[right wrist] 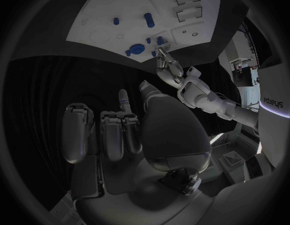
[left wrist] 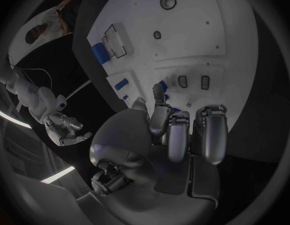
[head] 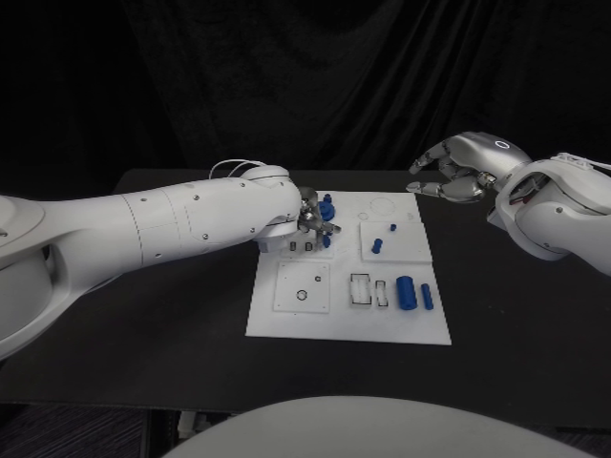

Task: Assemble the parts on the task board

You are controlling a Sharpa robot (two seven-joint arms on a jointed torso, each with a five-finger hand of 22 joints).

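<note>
We find the left robot hand (head: 310, 218) lowered over the far left corner of the task board (head: 285, 320), its fingers (left wrist: 158, 116) curled down beside a blue part (head: 327, 206) standing there. Whether it actually grips that part we cannot tell; the fingertips hide the contact. The right robot hand (head: 457, 172) hangs above the desk (head: 155, 324) past the board's far right corner, fingers apart and holding nothing.

Outward from the left robot hand, two small dark slots (head: 300, 247) lie just beside it, apparently unfilled. On the far right section, two small blue pegs (head: 384, 239) stand upright. Nearer the robot, a blue cylinder (head: 406, 292) and a thinner blue bar (head: 427, 297) lie flat beside two rectangular outlines (head: 369, 289). A ring-shaped recess (head: 302, 295) on the near left section looks vacant.

We judge the assembly to be at an early-to-middle stage: a few parts are seated, several loose ones and open recesses are left.
</note>
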